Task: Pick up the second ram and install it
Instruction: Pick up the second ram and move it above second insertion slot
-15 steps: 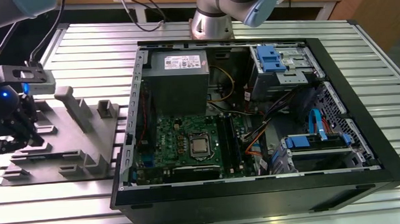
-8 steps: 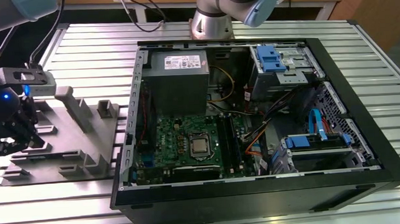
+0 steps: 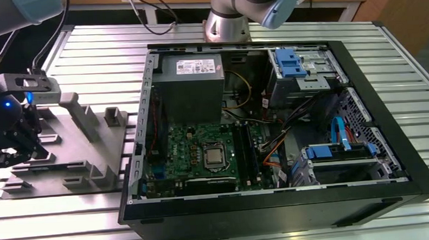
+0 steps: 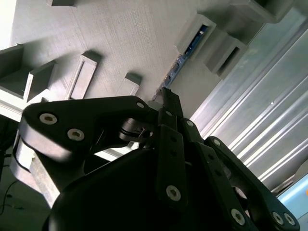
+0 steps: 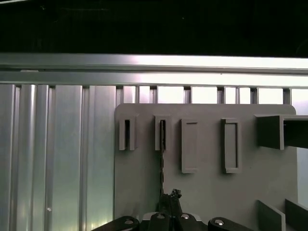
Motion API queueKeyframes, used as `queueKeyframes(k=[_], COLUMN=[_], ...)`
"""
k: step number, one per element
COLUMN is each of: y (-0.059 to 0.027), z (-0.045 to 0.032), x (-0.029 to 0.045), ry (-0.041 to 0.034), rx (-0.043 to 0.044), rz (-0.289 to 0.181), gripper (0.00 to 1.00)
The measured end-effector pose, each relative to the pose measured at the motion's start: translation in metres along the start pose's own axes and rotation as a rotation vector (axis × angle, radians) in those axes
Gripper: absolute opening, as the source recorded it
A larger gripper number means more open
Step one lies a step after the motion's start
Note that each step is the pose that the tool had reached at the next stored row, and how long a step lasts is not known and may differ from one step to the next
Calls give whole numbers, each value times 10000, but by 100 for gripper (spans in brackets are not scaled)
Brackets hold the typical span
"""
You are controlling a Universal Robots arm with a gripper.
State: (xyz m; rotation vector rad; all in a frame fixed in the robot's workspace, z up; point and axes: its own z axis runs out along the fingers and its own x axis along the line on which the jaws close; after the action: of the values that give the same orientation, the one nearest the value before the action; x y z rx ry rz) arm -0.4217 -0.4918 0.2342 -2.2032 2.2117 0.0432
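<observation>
First wrist view: the second ram (image 5: 162, 163) appears edge-on as a thin dark line standing on the gray holder plate (image 5: 207, 192). Its far end sits in one of the plate's raised pockets. Its near end reaches the hand (image 5: 169, 199).

In the second wrist view the same stick (image 4: 185, 55) shows a bluish edge running from a pocket of the holder plate to the black fingertips (image 4: 168, 98). The fingers are drawn together on that near end, and they look clamped on the stick rather than apart.

In the exterior view the hand (image 3: 16, 145) hangs low over the holder plate (image 3: 78, 153), which lies on the slatted metal desk (image 3: 60, 224). Beside the plate is the open computer case (image 3: 272, 123), and its long black memory slots (image 3: 245, 151) lie well apart from the plate.

By my reading, the step in hand is the pick-up: the stick is gripped but not yet lifted out. Getting it free likely calls for a straight pull out of the pocket, with no twist, so the thin board does not bind or bend.
</observation>
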Motion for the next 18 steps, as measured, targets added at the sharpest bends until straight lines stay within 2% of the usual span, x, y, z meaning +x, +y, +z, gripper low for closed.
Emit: queueKeyframes(k=[7,14,18], y=[0,5,46], z=[28,52,88], x=[4,19,23], ry=[2,5,5], rx=[-8,-26,-26], rz=[-232,-753,-788], gripper=[10,10,10])
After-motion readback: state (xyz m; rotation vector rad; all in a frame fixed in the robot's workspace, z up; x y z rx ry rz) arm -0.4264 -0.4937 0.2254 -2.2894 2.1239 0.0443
